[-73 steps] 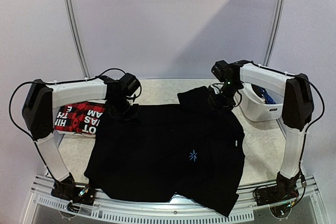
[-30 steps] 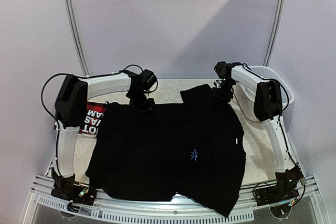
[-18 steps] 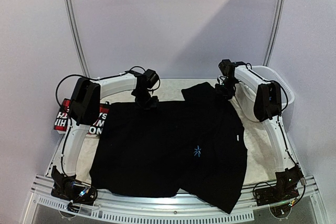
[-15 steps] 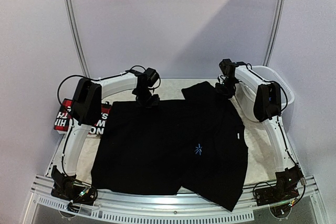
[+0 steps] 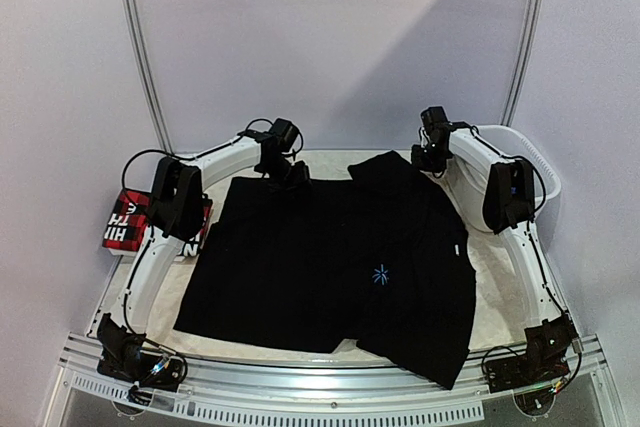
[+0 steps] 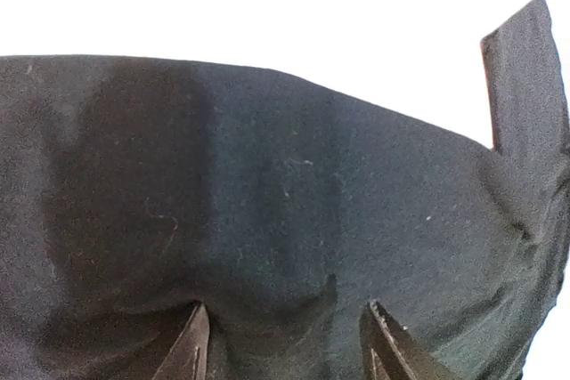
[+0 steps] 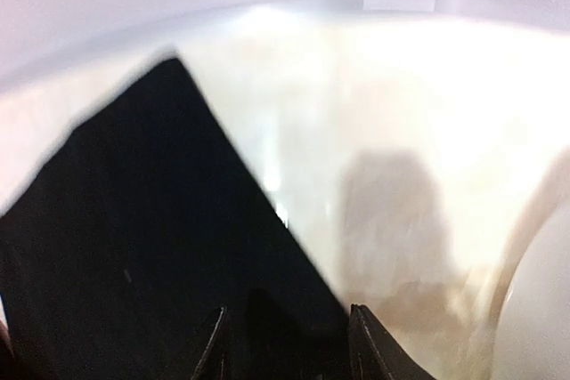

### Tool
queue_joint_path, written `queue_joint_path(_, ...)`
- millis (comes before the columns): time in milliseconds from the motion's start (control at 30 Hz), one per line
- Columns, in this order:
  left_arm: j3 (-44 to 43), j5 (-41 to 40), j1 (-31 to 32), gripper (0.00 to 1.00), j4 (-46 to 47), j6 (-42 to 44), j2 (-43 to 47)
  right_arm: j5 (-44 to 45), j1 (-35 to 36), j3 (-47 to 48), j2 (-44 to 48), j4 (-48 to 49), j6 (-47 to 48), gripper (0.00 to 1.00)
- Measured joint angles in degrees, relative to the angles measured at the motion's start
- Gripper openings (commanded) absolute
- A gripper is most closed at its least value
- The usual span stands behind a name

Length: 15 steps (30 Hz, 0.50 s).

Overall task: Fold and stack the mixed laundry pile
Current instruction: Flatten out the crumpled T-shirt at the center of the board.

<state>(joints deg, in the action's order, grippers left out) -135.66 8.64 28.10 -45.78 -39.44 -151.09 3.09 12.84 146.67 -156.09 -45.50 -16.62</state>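
Table (image 5: 500, 272): pale, mottled top, and I am watching it carrying three things.

- Black shirt (image 5: 320, 257) is lying spread flat, covering most of the surface. A small light emblem (image 5: 381, 274) is facing up, and the near right corner is reaching the front rail (image 5: 300, 399).
- Red-black plaid garment (image 5: 128, 222) with white lettering is sitting at the left edge, only partly showing.
- White basket (image 5: 540, 172) is standing at the far right corner, near the shirt's sleeve.
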Motion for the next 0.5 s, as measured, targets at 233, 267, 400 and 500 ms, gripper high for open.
queue_joint_path(233, 1.40, 1.07, -0.28, 0.62, 2.89, -2.78, 0.52, 0.61, -0.11, 0.07, 0.02, 8.96, 0.55, 0.49)
queue_joint_path(267, 2.82, 1.03, -0.31, 0.62, 3.50, -3.04, 1.36, 0.35, -0.11, 0.02, 0.13, 9.46, 0.63, 0.50)
queue_joint_path(400, 11.43, 0.46, -0.31, 0.64, 4.83, -4.13, 6.88, -1.36, 0.31, -2.69, 2.47, 11.02, 1.33, 0.54)
queue_joint_path(500, 17.68, -0.37, -0.31, 0.64, 5.20, -4.50, 12.07, -2.97, 1.09, -6.47, 5.57, 11.08, 2.34, 0.56)
